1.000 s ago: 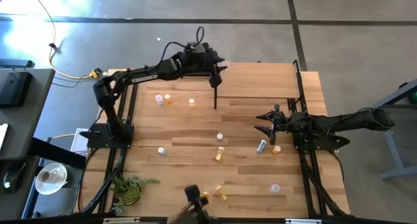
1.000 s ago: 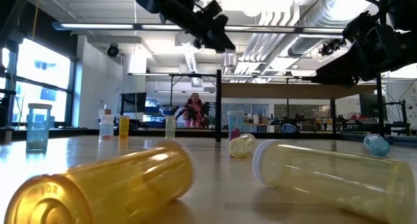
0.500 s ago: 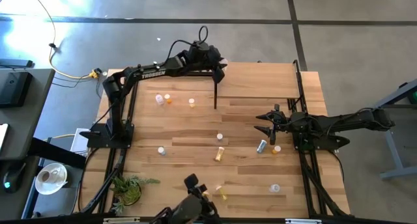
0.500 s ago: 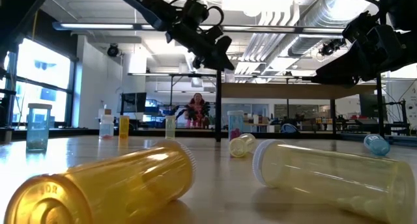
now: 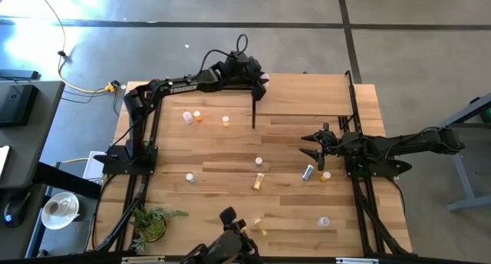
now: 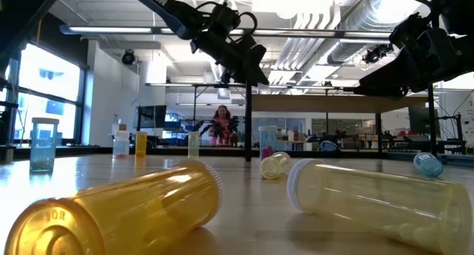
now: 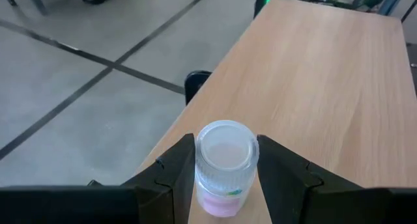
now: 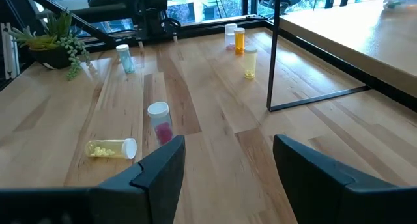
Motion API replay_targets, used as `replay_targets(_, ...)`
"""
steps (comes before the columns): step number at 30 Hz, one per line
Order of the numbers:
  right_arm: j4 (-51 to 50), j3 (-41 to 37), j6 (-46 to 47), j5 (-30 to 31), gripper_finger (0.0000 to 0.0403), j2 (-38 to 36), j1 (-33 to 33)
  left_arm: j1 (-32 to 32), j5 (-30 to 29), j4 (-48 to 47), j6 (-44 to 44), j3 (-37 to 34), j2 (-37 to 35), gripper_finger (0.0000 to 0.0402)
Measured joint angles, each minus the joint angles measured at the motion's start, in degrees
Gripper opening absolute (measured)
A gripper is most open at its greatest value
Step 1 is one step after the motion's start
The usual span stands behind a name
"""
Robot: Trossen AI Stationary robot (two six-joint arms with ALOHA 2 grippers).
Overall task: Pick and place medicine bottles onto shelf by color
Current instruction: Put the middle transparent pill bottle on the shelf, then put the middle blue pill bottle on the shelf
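My left gripper (image 5: 261, 82) hangs over the left end of the shelf (image 5: 307, 95), shut on a clear medicine bottle (image 7: 225, 167) with pink pills and a white cap. In the low view this gripper (image 6: 248, 61) is above the shelf board (image 6: 333, 99). My right gripper (image 5: 308, 146) waits open over the table's right part, nothing between its fingers (image 8: 159, 172). Several other bottles stand or lie on the table: three at the far left (image 5: 198, 116), a yellow one (image 5: 258, 181) lying on its side, and a grey-teal one (image 5: 308, 172). My left gripper pinches the bottle's body by its two sides (image 7: 203, 178), just under the cap, between the two fingers. The fingers come from the table's left, slanting down. The bottle stands upright, cap up, lifted clear above the shelf's left edge (image 7: 260, 120).
Thin black posts (image 5: 254, 110) carry the shelf above the table. A potted plant (image 5: 149, 222) stands at the near left corner. Two yellow bottles (image 6: 133, 210) lie on their sides at the near edge. A person (image 6: 221, 123) shows far off in the room.
My left gripper has come down toward the shelf's left end and a little toward the far edge, rolling slightly about its own line. The clear bottle with pink pills stays between its fingers.
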Motion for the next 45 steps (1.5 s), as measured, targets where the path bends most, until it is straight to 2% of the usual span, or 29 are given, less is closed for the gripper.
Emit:
replay_targets(12, 0.0, 0.0, 0.0, 0.0, 0.0224, 0.0, 0.0, -0.5, 0.0, 0.0, 0.0, 0.0, 0.0, 0.0140)
replay_targets(29, 0.0, 0.0, 0.3, 0.0, 0.0224, 0.0, 0.0, -0.5, 0.0, 0.1, 0.0, -0.1, -0.7, 0.0221)
replay_targets(36, 0.1, 0.0, 6.1, 0.0, 0.0224, 0.0, 0.0, -0.6, 0.5, -1.7, 1.5, -0.1, -5.9, 0.0221)
replay_targets(41, 0.1, 0.0, 13.1, 0.0, 0.0224, 0.0, 0.0, -1.0, 0.5, -7.1, 4.9, 0.0, -12.2, 0.0222)
replay_targets(45, 0.1, 0.0, 13.5, 0.0, 0.0224, 0.0, 0.0, -1.7, 0.5, -11.2, 7.1, 0.0, -17.9, 0.0223)
